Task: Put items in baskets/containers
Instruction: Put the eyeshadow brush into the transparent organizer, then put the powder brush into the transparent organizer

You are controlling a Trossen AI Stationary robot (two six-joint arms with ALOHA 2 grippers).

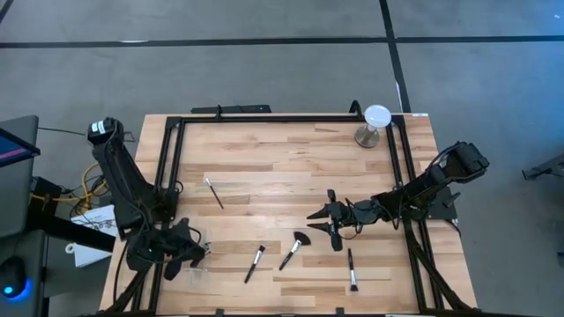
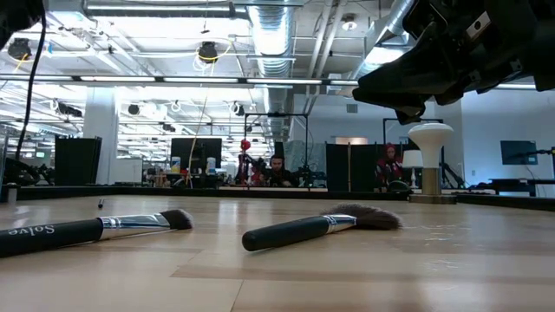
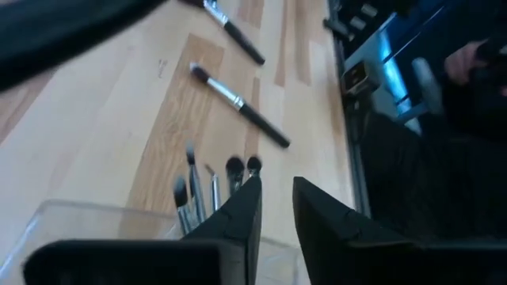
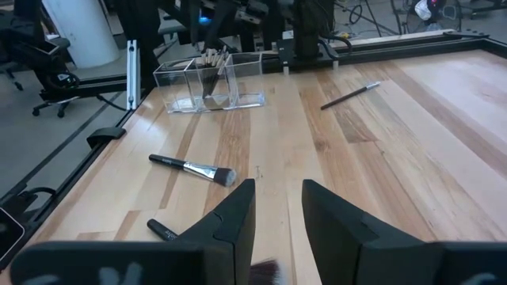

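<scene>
Presently: fan brush [image 1: 294, 249], likely light, stiff-handled, soft-headed; best taken mid-handle. Right gripper [image 1: 322, 222] hovers near it, fingers parted, empty. Left gripper [image 3: 273, 207] slightly parted over clear tray [image 4: 207, 80].

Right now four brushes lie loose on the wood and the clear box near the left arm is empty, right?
Not quite. The four loose brushes are right, but the clear box is not empty: brushes in the box stand inside it, as the left wrist and right wrist views show.

Four loose brushes [image 1: 255, 263], one tray [image 4: 207, 82]
</scene>
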